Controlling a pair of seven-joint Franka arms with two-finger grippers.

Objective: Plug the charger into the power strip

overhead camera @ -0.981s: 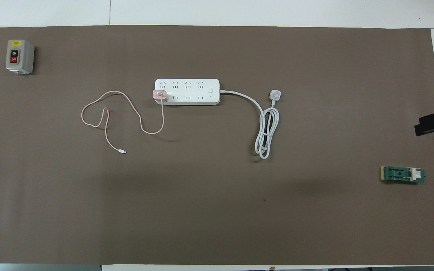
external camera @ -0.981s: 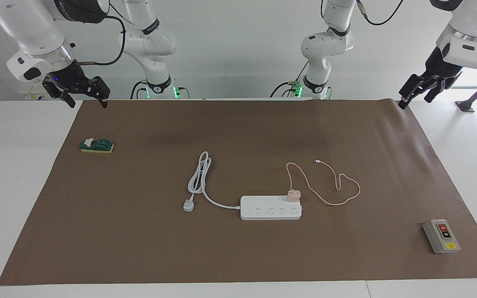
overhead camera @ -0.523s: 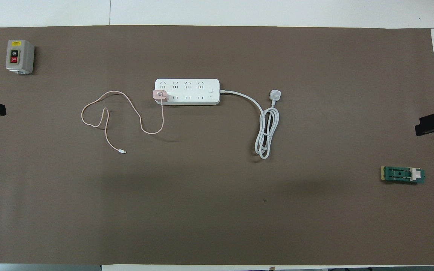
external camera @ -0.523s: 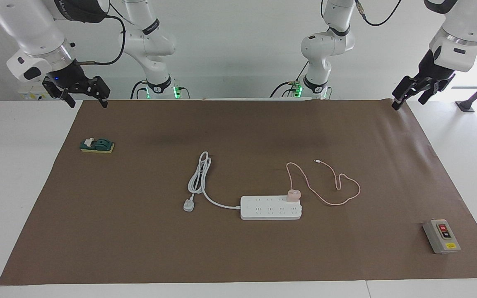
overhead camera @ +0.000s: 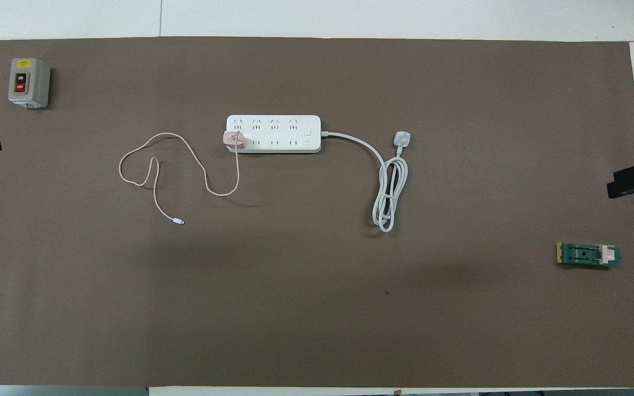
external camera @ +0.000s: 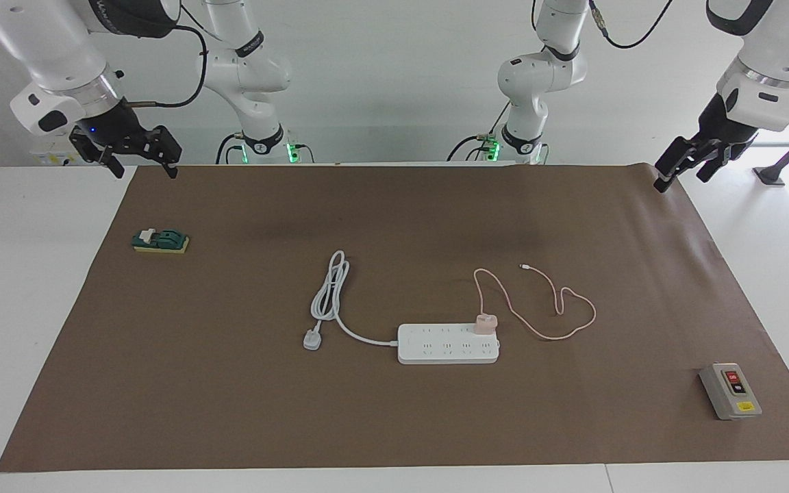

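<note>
On power strip: charger, well apart from left gripper.

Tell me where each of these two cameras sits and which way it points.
Facing view: high across the table, looking at both arms; left gripper and right gripper hang open over the brown mat's corners.
Overhead view: above the robots' end, looking steeply down; only gripper tips show at the edges.
Shared: pale-pink cube charger seated on the long white power strip, its thin pink cable looped beside it.
</note>
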